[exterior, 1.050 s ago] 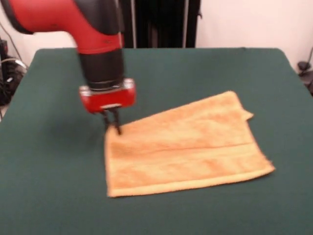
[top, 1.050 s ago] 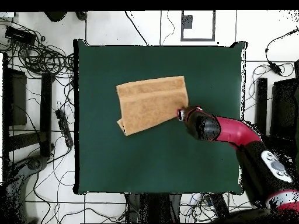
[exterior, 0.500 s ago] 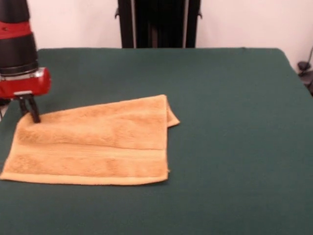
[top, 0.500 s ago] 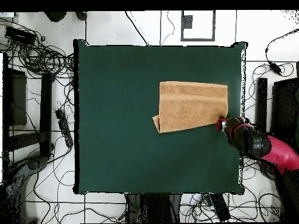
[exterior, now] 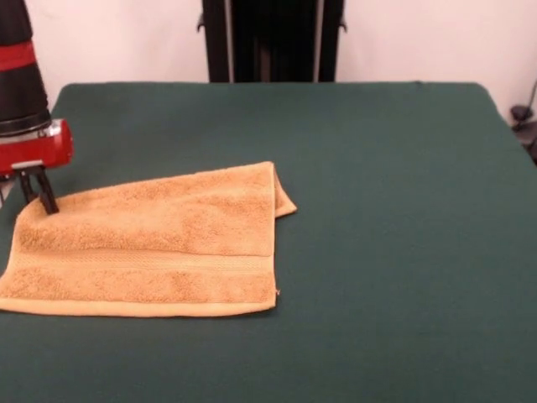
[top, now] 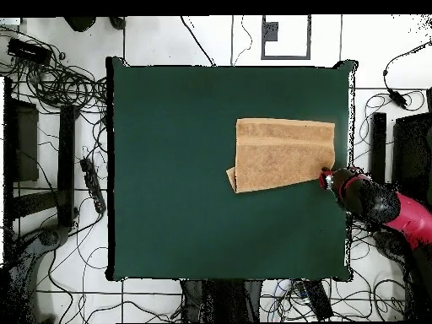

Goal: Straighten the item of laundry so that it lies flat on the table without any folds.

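You are looking at a counter [exterior: 394,210] covered in plain dark green cloth, with a pale wall and a dark upright stand behind its far edge. From overhead, the counter [top: 169,169] sits on a light tiled floor strewn with black cables [top: 59,84] on both sides.

Most of the green surface is bare. In the front view the whole right half and the far strip lie open, and the near strip in front of the cloth is free too. The crowded part is the left side, where the towel [exterior: 147,243] reaches almost to the counter's left edge.

The towel is folded over itself: a doubled layer shows, with a lower corner poking out past the fold at its right end, far side. A paler woven band runs along its length near the front. Overhead, the towel [top: 283,154] lies close to the counter's right edge, its loose corner sticking out at the lower left.

The tool [exterior: 39,191] stands at the towel's far left corner, its two dark fingers drawn close together and pinching the towel's corner. Overhead, the tool [top: 325,178] meets that same corner at the counter's edge.
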